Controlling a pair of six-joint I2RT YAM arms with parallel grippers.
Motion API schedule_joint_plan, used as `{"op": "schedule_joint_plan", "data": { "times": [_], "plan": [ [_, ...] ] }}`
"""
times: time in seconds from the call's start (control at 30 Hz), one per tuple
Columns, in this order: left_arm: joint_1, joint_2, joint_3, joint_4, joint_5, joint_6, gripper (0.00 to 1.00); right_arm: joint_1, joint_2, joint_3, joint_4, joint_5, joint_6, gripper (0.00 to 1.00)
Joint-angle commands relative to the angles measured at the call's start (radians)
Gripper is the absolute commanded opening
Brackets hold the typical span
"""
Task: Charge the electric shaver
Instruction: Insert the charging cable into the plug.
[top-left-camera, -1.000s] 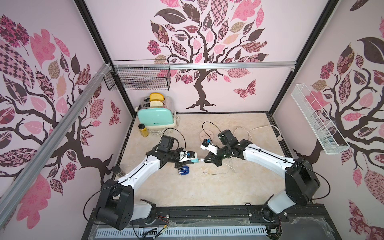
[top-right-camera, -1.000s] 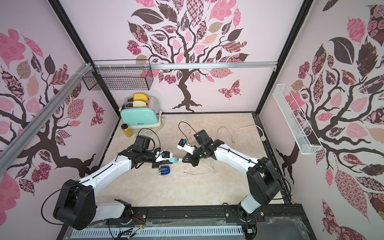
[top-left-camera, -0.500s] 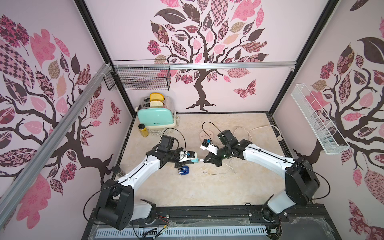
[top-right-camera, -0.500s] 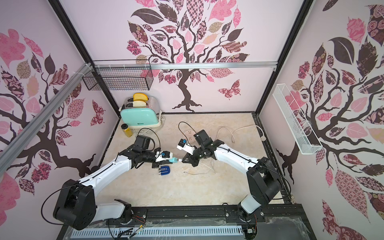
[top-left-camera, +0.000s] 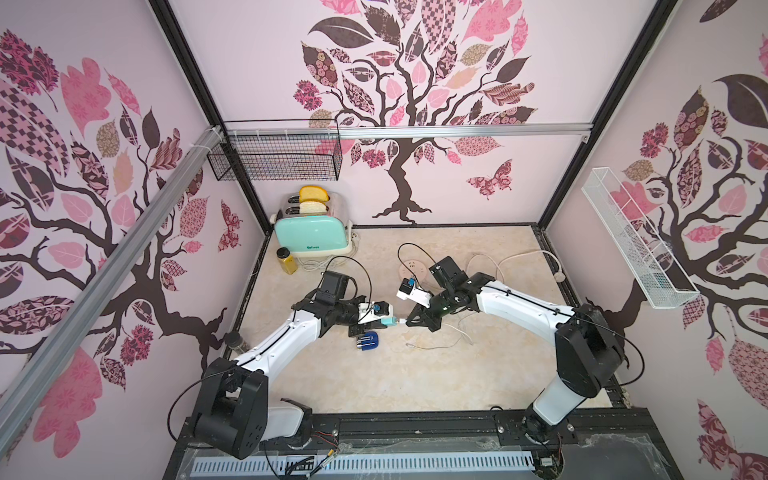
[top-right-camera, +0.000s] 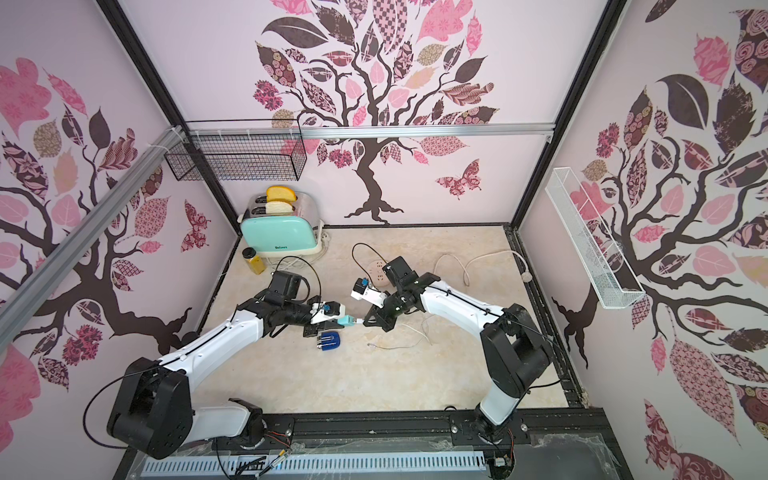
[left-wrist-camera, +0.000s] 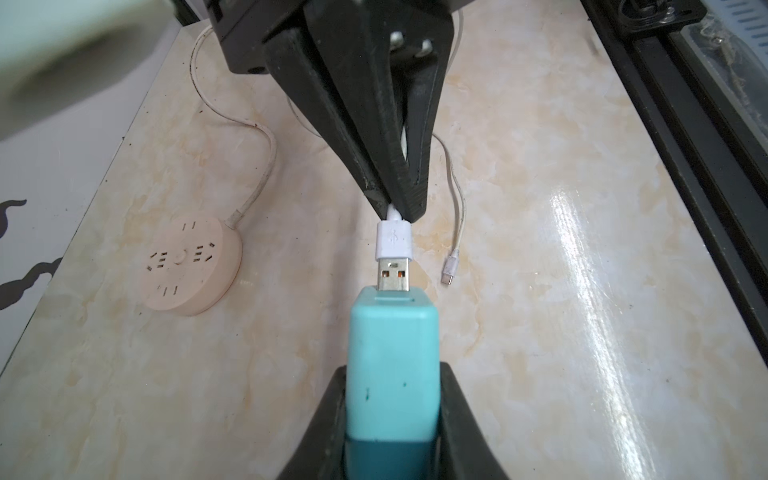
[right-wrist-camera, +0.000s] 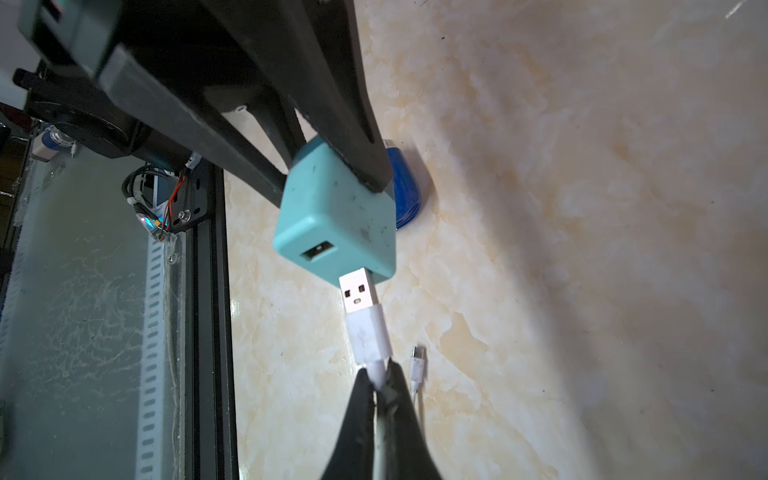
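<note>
The dark-blue electric shaver lies on the table just in front of my left gripper; in the right wrist view only an edge of the shaver shows behind the adapter. My left gripper is shut on a teal plug adapter. My right gripper is shut on a white cable just behind its USB plug. The plug's metal tip touches the adapter's end face, and most of the metal still shows. The cable's small connector lies loose on the table.
A round pale-pink socket hub sits behind the grippers, its white cord trailing to the right wall. A teal toaster and a yellow bottle stand at the back left. A black frame rail runs along the front.
</note>
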Motion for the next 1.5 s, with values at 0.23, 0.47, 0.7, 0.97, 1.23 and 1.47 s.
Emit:
{"op": "schedule_joint_plan", "data": {
  "times": [0.23, 0.47, 0.7, 0.97, 1.23, 1.47],
  "plan": [
    [-0.023, 0.015, 0.007, 0.045, 0.090, -0.009, 0.00, 0.015, -0.011, 0.065, 0.034, -0.071, -0.006, 0.00],
    [-0.024, 0.018, 0.008, 0.050, 0.091, -0.013, 0.00, 0.030, -0.003, 0.077, 0.036, -0.085, 0.001, 0.00],
    [-0.024, 0.007, 0.007, 0.088, 0.120, -0.044, 0.00, 0.035, 0.000, 0.065, 0.046, -0.078, 0.009, 0.00],
    [-0.033, -0.029, -0.013, 0.190, 0.183, -0.123, 0.00, 0.035, 0.014, 0.042, 0.114, -0.106, 0.035, 0.00],
    [-0.032, -0.013, -0.008, 0.146, 0.164, -0.122, 0.00, 0.034, 0.003, 0.035, 0.145, -0.094, 0.057, 0.00],
    [-0.014, 0.032, 0.038, -0.033, 0.051, -0.030, 0.00, -0.013, -0.074, -0.035, 0.176, -0.057, 0.086, 0.00]
  ]
}}
